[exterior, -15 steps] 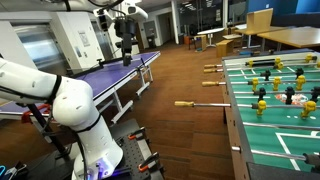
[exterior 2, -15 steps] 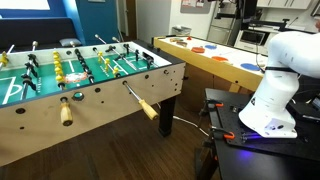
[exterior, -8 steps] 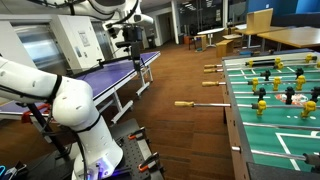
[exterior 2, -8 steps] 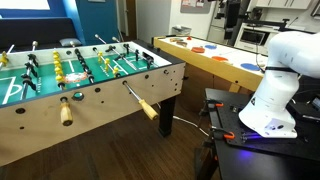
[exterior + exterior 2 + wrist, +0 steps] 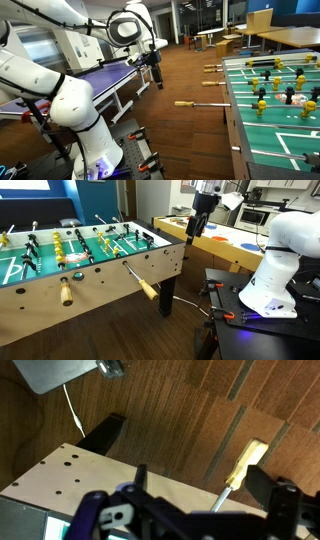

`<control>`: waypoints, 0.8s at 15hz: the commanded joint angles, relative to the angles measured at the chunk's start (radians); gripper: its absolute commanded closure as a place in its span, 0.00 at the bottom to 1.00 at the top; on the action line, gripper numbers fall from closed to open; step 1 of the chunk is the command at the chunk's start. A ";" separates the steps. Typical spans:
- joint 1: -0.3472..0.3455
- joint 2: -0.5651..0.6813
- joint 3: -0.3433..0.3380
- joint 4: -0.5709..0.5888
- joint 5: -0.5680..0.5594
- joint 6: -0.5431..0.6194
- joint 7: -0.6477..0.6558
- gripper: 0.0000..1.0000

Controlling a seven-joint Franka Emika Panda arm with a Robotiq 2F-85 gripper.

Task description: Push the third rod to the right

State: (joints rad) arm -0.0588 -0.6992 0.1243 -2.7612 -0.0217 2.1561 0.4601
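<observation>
The foosball table [image 5: 275, 110] [image 5: 60, 290] has several rods with wooden handles sticking out of its side. One rod is pulled far out, with its yellow handle [image 5: 185, 103] [image 5: 147, 287] over the floor. In the wrist view this handle [image 5: 245, 463] and its steel rod [image 5: 217, 499] lie between my fingers, well below them, next to the table's beige side [image 5: 90, 475]. My gripper [image 5: 157, 76] [image 5: 197, 226] [image 5: 205, 488] is open and empty. It hangs in the air, apart from the handle.
Three shorter handles [image 5: 212, 68] [image 5: 210, 84] stick out farther back, and a bare rod end sits nearer the camera. A blue table-tennis table [image 5: 120, 75] stands behind the arm. An air hockey table [image 5: 215, 240] stands beside the robot base [image 5: 265, 290]. The floor is wooden.
The arm has swung down from high up and moved toward the foosball table. The gripper now hangs lower and nearer the pulled-out rod. The rods have not moved.
</observation>
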 commanded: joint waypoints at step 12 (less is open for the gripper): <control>-0.042 0.256 0.109 -0.020 0.006 0.369 0.181 0.00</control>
State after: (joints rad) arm -0.0963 -0.5532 0.1848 -2.7935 -0.0296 2.3792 0.5453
